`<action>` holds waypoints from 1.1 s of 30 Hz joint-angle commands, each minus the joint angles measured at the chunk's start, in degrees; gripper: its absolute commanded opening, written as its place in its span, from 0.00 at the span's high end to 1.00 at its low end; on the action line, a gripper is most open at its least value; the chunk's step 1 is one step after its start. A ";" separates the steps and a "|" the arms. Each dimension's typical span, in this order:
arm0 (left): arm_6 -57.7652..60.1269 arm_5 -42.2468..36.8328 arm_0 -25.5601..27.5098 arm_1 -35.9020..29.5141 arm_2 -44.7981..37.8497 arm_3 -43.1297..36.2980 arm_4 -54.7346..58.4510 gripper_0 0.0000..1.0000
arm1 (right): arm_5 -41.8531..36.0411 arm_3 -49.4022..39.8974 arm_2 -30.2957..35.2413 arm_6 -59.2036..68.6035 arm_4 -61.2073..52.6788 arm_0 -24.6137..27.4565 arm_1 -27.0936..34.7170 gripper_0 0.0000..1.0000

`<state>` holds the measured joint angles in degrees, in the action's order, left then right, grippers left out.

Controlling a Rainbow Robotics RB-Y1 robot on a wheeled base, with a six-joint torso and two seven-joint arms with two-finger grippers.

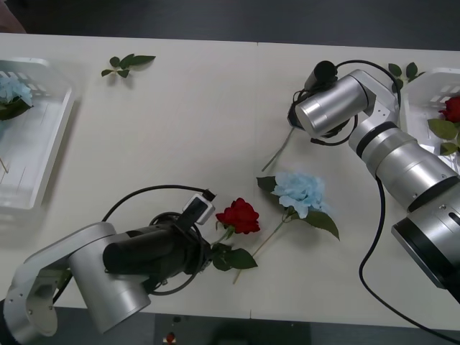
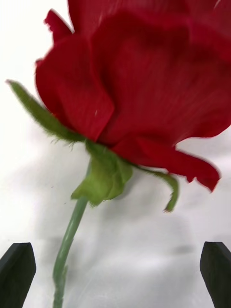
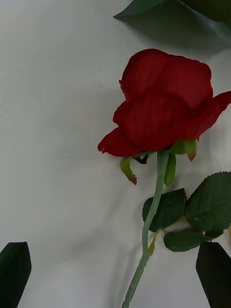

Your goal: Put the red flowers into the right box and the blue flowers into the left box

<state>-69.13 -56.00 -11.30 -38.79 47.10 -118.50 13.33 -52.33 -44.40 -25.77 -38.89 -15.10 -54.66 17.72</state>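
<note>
Red rose (image 1: 238, 215) beside blue flower (image 1: 300, 192)

The right arm (image 1: 338, 104) covered a rose's bloom; only its stem (image 1: 277, 152) showed below the arm. The left box (image 1: 32, 144) and right box (image 1: 424, 100) were cut by frame edges.

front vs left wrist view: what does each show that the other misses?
Front alone: blue flower on the table, both boxes, the left box with a blue flower, the right box with a red one, and the right arm. Left wrist alone: the left tool, open. Both: the red rose lying on the table.
</note>
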 commanded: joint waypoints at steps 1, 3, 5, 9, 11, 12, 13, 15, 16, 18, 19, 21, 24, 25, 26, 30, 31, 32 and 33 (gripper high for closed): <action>1.89 -0.25 -3.73 3.55 0.71 3.54 -0.94 0.00 | 0.12 -0.87 0.28 1.62 0.86 -1.68 -0.58 0.59; 2.16 -0.25 -5.14 4.87 1.68 5.91 -1.47 0.00 | 0.12 -0.87 0.19 1.62 0.95 -1.77 -0.67 0.83; 2.16 -0.25 -6.02 5.66 2.47 7.75 -1.55 0.00 | 0.12 -0.87 -0.42 1.80 0.95 -1.68 -0.67 0.99; 2.42 -0.25 -7.86 5.92 4.58 10.57 -1.64 0.00 | 0.21 -0.87 -1.39 2.23 0.95 -1.68 -0.67 1.00; 2.60 -0.25 -8.57 5.66 5.46 11.09 -1.64 0.00 | 0.12 -0.87 -1.39 2.32 0.95 -1.68 -0.67 1.00; 2.69 -0.25 -8.66 5.48 5.81 11.18 -1.64 0.00 | 0.12 -0.87 -1.39 2.32 0.86 -1.68 -0.67 1.00; 2.77 -0.25 -8.74 5.22 6.08 11.18 -1.55 0.00 | 0.12 -0.87 -1.39 2.41 0.95 -1.77 -0.67 1.00; 2.86 -0.25 -8.92 4.95 6.60 11.18 -1.55 0.00 | 0.12 -0.87 -1.39 2.59 0.86 -1.68 -0.58 1.00; 2.86 -0.25 -9.01 4.69 7.04 11.27 -1.55 0.00 | 0.12 -0.87 -1.39 2.59 0.95 -1.77 -0.58 1.00; 2.86 -0.25 -9.36 4.34 8.01 11.18 -1.55 0.00 | 0.12 -0.87 -1.39 2.32 0.77 -1.86 -0.32 1.00; 2.95 -0.25 -9.53 4.25 8.36 11.18 -1.55 0.00 | 0.12 -0.96 -1.39 2.06 0.60 -2.03 0.21 1.00; 2.95 -0.25 -9.71 4.07 8.89 11.18 -1.64 0.00 | 0.04 -1.66 -1.39 1.71 -0.28 -2.03 1.35 1.00; 2.95 -0.25 -10.06 3.81 9.77 11.18 -1.55 0.09 | -1.63 -5.00 -1.39 0.65 -2.65 -2.03 4.78 1.00; 2.95 -0.25 -10.24 3.72 10.03 11.18 -1.55 0.16 | -2.60 -6.41 -1.39 0.04 -3.62 -2.03 6.10 1.00; 2.95 -0.25 -10.41 3.64 10.38 11.18 -1.55 0.23 | -4.09 -8.34 -1.39 -1.54 -5.03 -2.03 7.77 1.00; 3.39 -0.25 -10.94 3.55 11.09 11.18 -1.47 0.68 | -10.07 -14.93 -1.04 -6.55 -10.30 -2.03 14.45 1.00; 3.56 -0.25 -11.03 3.55 11.09 11.18 -1.47 0.80 | -11.48 -16.42 -0.77 -7.70 -11.62 -2.03 16.03 1.00; 3.65 -0.25 -11.12 3.55 11.09 11.18 -1.47 0.89 | -12.53 -17.39 -0.51 -8.58 -12.50 -2.03 17.26 1.00; 3.74 -0.33 -11.12 3.55 11.09 11.18 -1.47 0.96 | -13.67 -18.27 0.02 -9.72 -13.46 -2.03 18.58 1.00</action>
<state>-68.68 -56.03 -20.61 -34.42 58.55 -106.31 11.94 -64.39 -59.61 -27.83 -43.42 -26.97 -54.66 32.34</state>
